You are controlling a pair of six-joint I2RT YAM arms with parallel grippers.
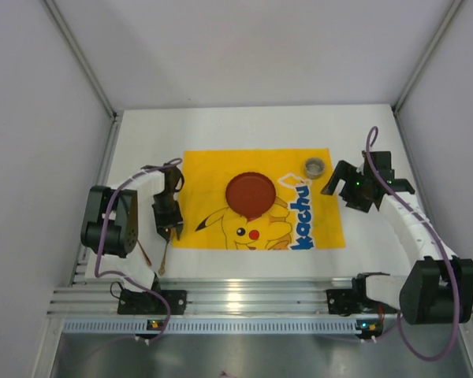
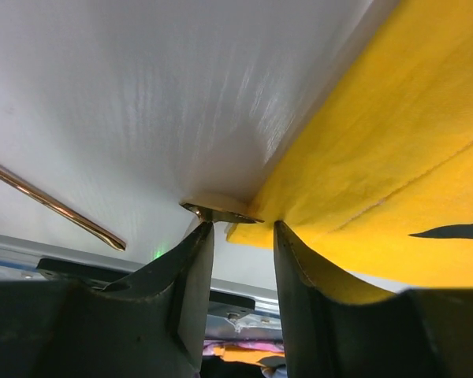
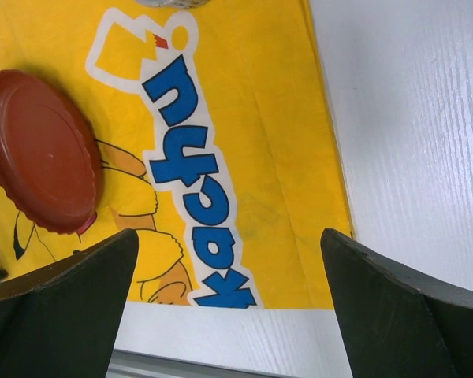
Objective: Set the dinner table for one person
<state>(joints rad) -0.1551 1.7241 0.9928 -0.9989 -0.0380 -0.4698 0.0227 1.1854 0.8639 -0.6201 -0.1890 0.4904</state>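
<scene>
The dinner table [image 1: 244,130] is a plain white rectangular top with a ribbed aluminium rail [image 1: 244,303] along its near edge. A yellow Pikachu cloth mat [image 1: 213,169] lies flat on it, roughly centred, with bare white showing on all 4 sides. Left of the mat, 2 slim copper-coloured utensils can be seen: one thin handle [image 2: 51,203] lies on the white surface apart from the cloth, and the other utensil [image 1: 165,253] is held in my left gripper just beside the mat's near-left corner.

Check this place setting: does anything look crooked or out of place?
One thin copper-coloured utensil lies slanted on the bare table, left of the yellow mat and well away from the plate. Nothing looks spilled or damaged.
</scene>
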